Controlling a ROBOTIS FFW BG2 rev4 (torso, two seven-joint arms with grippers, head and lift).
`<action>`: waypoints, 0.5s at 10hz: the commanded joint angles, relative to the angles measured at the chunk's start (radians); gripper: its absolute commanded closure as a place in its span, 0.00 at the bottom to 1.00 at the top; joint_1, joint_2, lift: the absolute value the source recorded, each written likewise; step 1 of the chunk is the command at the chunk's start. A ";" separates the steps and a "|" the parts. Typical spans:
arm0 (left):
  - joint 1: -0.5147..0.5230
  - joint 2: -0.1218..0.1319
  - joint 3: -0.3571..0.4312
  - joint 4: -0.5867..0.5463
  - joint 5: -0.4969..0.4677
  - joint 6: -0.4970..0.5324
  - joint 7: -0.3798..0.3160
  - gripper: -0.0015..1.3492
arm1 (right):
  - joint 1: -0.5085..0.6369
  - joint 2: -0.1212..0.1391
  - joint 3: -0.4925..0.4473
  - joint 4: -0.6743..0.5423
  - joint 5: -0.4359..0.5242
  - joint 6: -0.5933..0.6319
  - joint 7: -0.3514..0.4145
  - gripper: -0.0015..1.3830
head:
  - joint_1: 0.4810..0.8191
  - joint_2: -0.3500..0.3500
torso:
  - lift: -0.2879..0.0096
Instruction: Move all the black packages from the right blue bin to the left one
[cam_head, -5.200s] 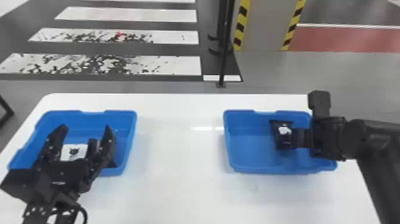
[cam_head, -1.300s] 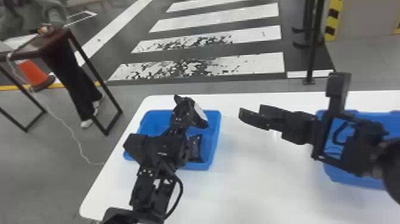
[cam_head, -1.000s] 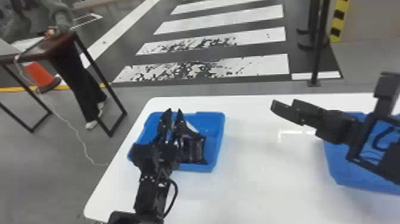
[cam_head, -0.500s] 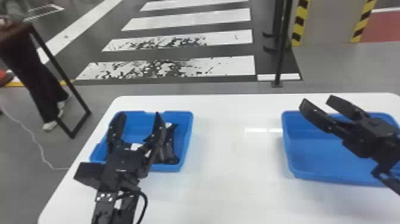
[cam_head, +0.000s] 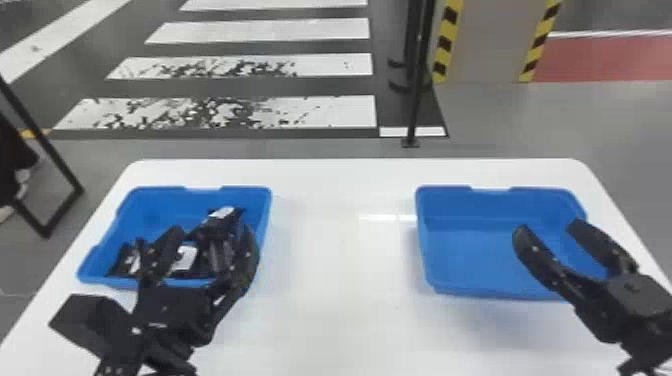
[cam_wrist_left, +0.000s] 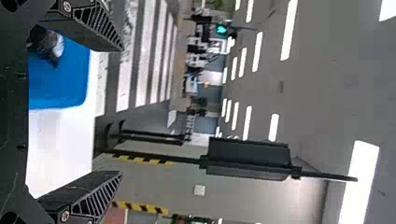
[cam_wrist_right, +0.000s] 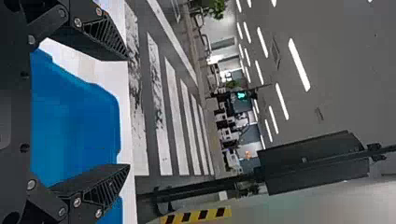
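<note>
Labels (cam_head: 185, 257), white, illegible, on black packages (cam_head: 220, 255) in left blue bin (cam_head: 165, 205); left hand (cam_head: 212, 231) spread, right hand (cam_head: 548, 227) spread.

My head camera looks forward, down over worktop (cam_head: 340, 260). My wrist cameras, closer in, face across room. Left wrist shares left blue bin (cam_head: 160, 206), left of head frame; right wrist, right blue bin (cam_head: 470, 260), at right. All share crosswalk (cam_head: 330, 111).

Left bin (cam_head: 170, 200): smooth plastic, as I see it
Right bin (cam_head: 465, 260): smooth plastic too, I'd say
Table (cam_head: 340, 310): smooth, glossy; I catch a bright reflection
Stripes (cam_head: 330, 112): patchy, worn-looking surface
</note>
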 joint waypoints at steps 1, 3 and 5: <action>0.027 0.004 -0.040 -0.028 0.014 0.085 0.011 0.07 | 0.053 0.013 -0.018 -0.045 0.039 -0.003 -0.001 0.17 | 0.63 0.49 | 0.50; 0.067 -0.007 -0.038 -0.026 0.024 0.043 0.056 0.07 | 0.087 0.032 -0.018 -0.075 0.085 -0.003 -0.004 0.17 | 0.63 0.43 | 0.50; 0.072 -0.009 -0.044 -0.028 0.022 0.009 0.063 0.06 | 0.094 0.032 -0.018 -0.097 0.107 0.024 -0.006 0.17 | 0.63 0.45 | 0.50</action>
